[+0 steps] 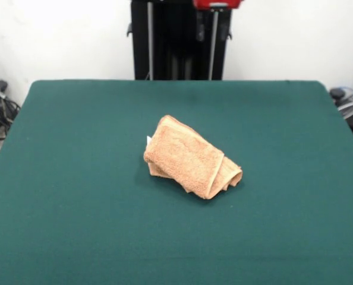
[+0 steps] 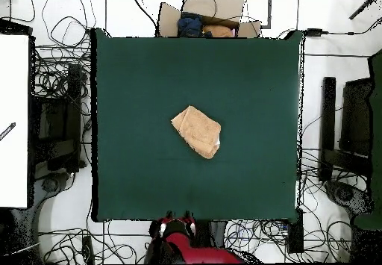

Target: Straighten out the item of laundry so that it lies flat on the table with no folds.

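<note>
The peach-orange towel (image 1: 190, 156) lies near the middle of the dark green table (image 1: 75, 178), folded over on itself into a thick oblong bundle. Its right end is rolled up, and a bit of white tag (image 1: 148, 141) peeks out at its left edge. In the overhead view the towel (image 2: 197, 131) is a slanted oblong at the centre of the table (image 2: 134, 90). The red and black arm is drawn back, and its end with the gripper (image 2: 176, 225) sits over the table's robot-side edge, far from the towel. It holds nothing that I can see.
The black pedestal (image 1: 179, 38) stands behind the table's far edge. A cardboard box with cloths (image 2: 205, 22) sits past the edge opposite the robot. Cables and black equipment (image 2: 56, 120) lie on the floor on both sides.
</note>
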You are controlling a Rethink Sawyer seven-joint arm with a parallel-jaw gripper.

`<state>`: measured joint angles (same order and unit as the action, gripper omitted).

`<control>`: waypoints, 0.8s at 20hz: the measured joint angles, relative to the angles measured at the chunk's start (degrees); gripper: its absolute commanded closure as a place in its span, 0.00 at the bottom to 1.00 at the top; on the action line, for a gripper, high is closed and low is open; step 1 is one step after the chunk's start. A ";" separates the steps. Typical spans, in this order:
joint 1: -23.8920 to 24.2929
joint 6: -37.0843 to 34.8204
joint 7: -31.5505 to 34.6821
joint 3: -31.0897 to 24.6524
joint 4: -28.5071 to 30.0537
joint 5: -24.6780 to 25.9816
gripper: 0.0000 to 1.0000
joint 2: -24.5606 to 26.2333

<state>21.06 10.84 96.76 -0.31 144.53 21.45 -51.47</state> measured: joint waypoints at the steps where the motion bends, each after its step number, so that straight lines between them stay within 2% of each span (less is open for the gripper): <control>1: 0.90 -0.01 0.00 -0.09 0.00 0.81 0.00 0.01; 5: 6.60 0.00 0.00 -0.89 -0.02 5.96 0.00 0.48; 7: 12.01 -0.01 0.00 -1.46 -0.03 10.94 0.00 1.52; 12: 17.96 -0.01 0.00 -2.62 -0.04 16.31 0.00 3.08; 16: 25.68 -0.02 0.00 -5.73 -0.08 21.94 0.00 4.24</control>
<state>46.73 10.82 96.76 -6.04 144.45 43.39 -47.24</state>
